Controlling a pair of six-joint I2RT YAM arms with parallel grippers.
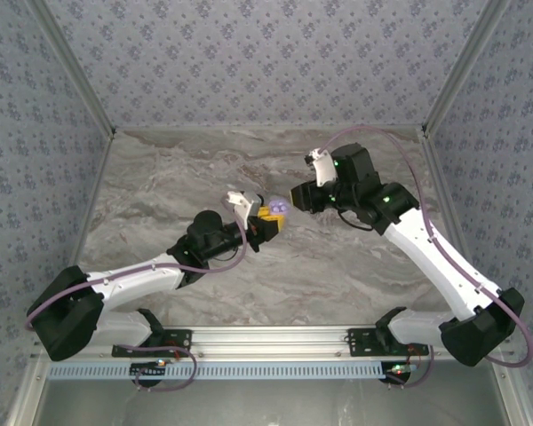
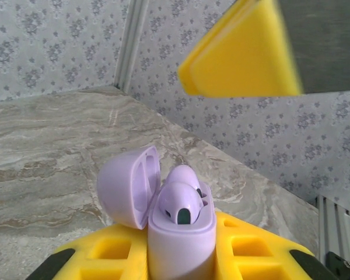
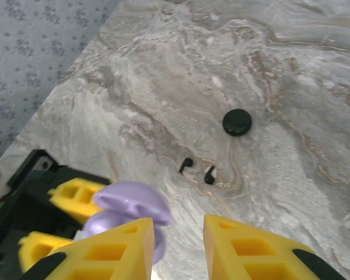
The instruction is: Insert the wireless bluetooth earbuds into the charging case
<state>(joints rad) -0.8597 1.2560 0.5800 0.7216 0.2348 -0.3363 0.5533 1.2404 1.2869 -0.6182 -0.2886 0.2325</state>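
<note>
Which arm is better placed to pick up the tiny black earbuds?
Right: the right gripper is open with the tiny black earbuds ahead; the left gripper holds the open lilac plastic case.

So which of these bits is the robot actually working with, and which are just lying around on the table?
In the job:
lilac charging case, lid open, held by the left gripper
two lilac earbuds sitting in it
right gripper, open, close by

Lying about, untouched:
two black earbuds on the table
black round case near them
</note>
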